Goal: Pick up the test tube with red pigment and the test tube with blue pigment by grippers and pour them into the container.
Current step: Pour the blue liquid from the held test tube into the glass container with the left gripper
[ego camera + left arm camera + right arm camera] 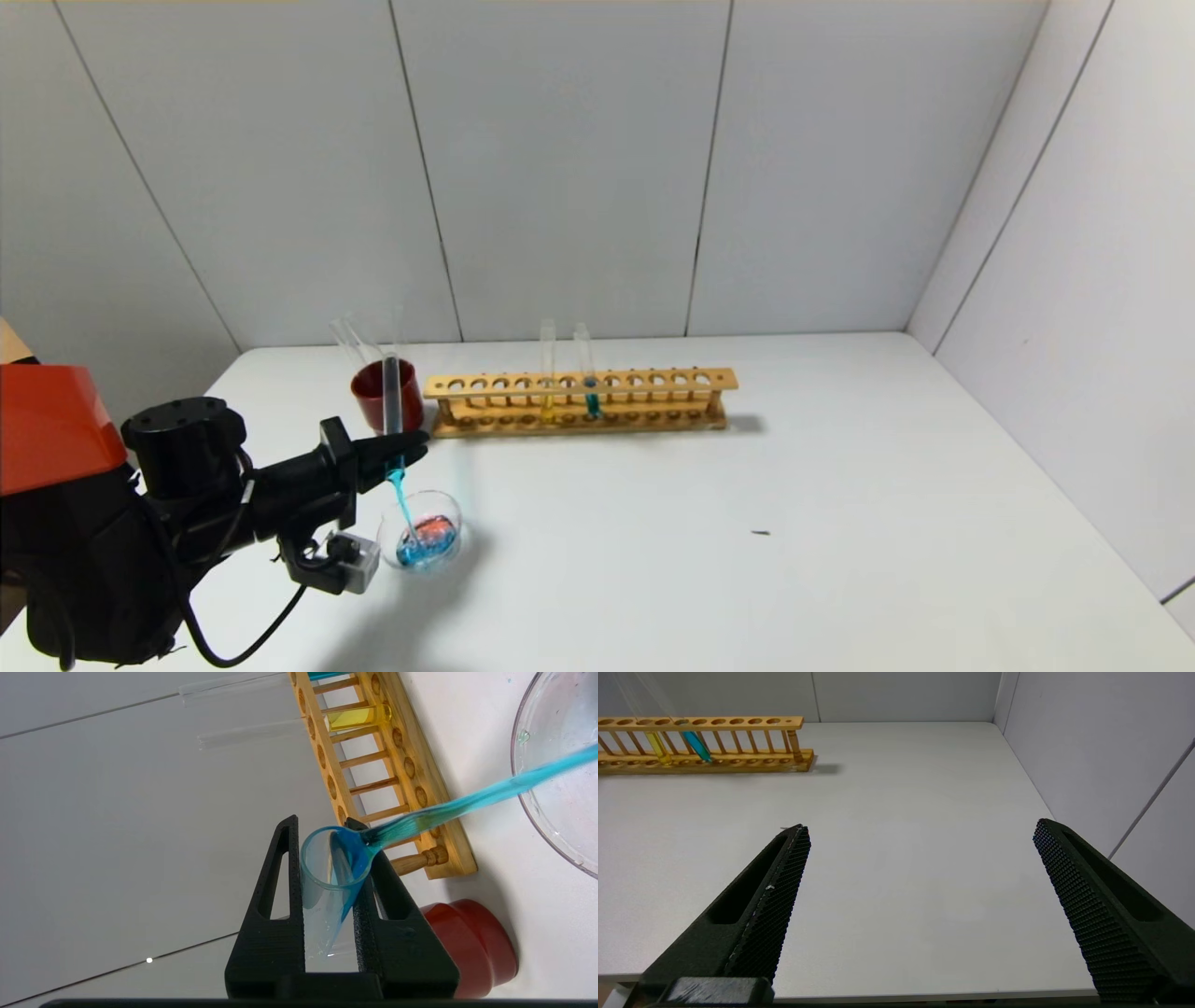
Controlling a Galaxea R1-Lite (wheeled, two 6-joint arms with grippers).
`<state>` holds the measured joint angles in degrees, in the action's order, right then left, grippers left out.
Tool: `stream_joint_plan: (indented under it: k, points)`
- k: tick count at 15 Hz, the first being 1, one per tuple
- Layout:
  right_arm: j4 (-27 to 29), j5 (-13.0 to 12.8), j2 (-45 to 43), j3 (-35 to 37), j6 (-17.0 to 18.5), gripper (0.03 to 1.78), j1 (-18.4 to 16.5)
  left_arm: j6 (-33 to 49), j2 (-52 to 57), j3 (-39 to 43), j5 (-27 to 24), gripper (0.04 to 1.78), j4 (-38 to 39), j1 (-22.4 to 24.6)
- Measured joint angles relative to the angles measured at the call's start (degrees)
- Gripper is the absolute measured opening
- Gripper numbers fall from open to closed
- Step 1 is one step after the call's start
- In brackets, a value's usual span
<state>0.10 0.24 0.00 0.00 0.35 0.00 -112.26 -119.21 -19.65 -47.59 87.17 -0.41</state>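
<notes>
White table: rack, cup, container

The container (clear glass) is cut off at the edge.

Black arm, orange shoulder, cables.

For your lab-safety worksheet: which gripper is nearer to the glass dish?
Left. The left gripper hovers just above the glass dish, pouring blue liquid; the right gripper hangs open, far off over bare table.
</notes>
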Motion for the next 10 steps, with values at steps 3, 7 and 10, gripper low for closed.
stream_joint_plan:
  k: [3, 7, 10]
  points:
    - [0.0, 0.0, 0.0, 0.0, 0.0, 1.75, 0.0, -0.5, -0.3, -0.5, 0.0, 0.34, 0.0, 0.0]
    - [0.0, 0.0, 0.0, 0.0, 0.0, 1.75, 0.0, -0.6, -1.2, -1.4, 0.0, 0.34, 0.0, 0.1]
    - [0.0, 0.0, 0.0, 0.0, 0.0, 1.75, 0.0, -2.6, -1.9, -2.0, -0.1, 0.34, 0.0, 0.1]
